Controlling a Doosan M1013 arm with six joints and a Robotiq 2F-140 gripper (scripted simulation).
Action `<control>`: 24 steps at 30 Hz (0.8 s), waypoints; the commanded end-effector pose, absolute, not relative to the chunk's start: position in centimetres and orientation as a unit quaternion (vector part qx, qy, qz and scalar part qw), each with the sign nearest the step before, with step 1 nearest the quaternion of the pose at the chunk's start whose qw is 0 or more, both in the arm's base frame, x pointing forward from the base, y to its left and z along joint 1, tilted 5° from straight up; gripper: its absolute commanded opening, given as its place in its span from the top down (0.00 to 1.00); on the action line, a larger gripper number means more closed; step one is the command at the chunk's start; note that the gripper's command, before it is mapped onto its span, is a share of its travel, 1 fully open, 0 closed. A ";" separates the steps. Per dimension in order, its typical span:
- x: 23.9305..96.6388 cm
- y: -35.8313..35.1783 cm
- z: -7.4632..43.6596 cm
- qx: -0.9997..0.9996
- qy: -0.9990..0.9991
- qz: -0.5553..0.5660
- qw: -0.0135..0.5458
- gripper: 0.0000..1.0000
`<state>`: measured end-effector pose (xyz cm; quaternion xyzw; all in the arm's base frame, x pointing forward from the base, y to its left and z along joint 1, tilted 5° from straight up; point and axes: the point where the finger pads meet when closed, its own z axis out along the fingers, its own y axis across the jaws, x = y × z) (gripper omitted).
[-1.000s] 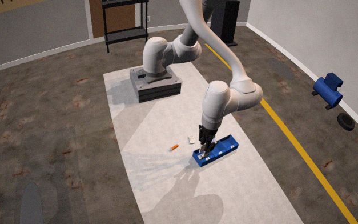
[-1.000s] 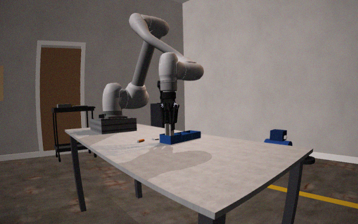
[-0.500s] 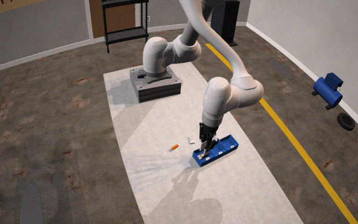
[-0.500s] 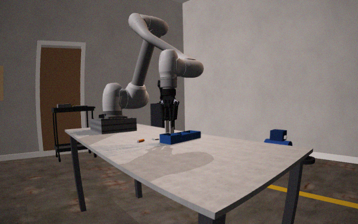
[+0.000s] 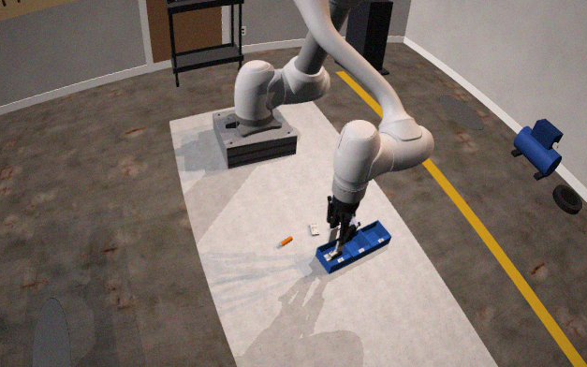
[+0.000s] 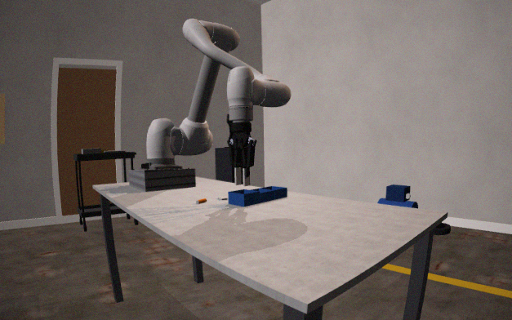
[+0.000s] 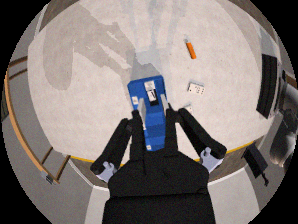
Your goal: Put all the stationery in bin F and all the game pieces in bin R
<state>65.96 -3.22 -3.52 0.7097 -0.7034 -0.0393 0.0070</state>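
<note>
A blue bin row [image 5: 381, 242] [image 6: 258, 198] [image 7: 154, 137] with three compartments stands on the table. My gripper [image 5: 339, 245] [image 6: 242, 181] [image 7: 153, 102] hangs upright over its near-left end compartment. The fingers stand a little apart with nothing between them. A small white and dark thing [image 7: 152, 94] [image 5: 329, 257] lies in that end compartment. An orange marker [image 5: 286, 242] [image 6: 202, 201] [image 7: 190, 50] lies on the table left of the bins. A small white game piece [image 5: 314, 228] [image 7: 196, 87] lies flat between the marker and the bins. The bin letters are too small to read.
The arm's base block [image 5: 254, 136] [image 6: 162, 179] stands at the table's far end. The table edge [image 6: 371, 269] runs close to the right of the bins. A blue machine [image 5: 538, 147] and a black shelf cart [image 6: 102, 157] stand on the floor away from the table.
</note>
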 end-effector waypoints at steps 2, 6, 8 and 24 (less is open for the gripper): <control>63.6 -1.2 -3.2 0.760 -0.649 -0.040 0.004 0.75; 62.3 -0.1 -3.1 0.760 -0.649 -0.040 0.004 0.75; 61.1 1.0 -3.0 0.760 -0.649 -0.040 0.004 0.75; 55.6 5.7 -2.4 0.760 -0.649 -0.040 0.004 0.75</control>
